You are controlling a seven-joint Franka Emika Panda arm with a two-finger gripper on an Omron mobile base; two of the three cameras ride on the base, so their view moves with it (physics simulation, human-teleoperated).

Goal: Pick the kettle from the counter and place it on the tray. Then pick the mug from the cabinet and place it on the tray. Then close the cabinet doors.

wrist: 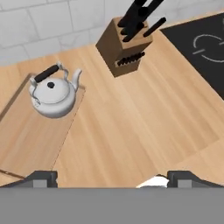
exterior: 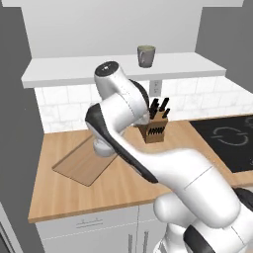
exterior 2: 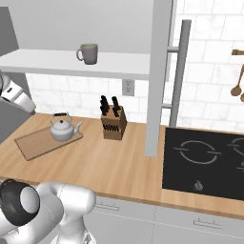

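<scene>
The silver kettle (wrist: 52,94) with its dark arched handle stands upright on the right end of the wooden tray (wrist: 26,131), which lies on the counter (wrist: 131,122). In the right base view the kettle (exterior 2: 63,127) sits on the tray (exterior 2: 33,143) at the left. The grey mug (exterior: 146,55) stands on the white shelf floor of the cabinet (exterior: 123,69); it is also the mug (exterior 2: 88,53) in the right base view. My gripper (wrist: 114,179) hovers above the counter to the right of the tray, open and holding nothing. One cabinet door (exterior 2: 159,71) stands open, edge-on, with its bar handle (exterior 2: 178,71).
A wooden knife block (wrist: 124,48) with dark handles stands on the counter behind and to the right of the kettle. A black cooktop (exterior 2: 205,162) takes up the right end. Wooden utensils (exterior 2: 238,71) hang on the tiled wall at the far right.
</scene>
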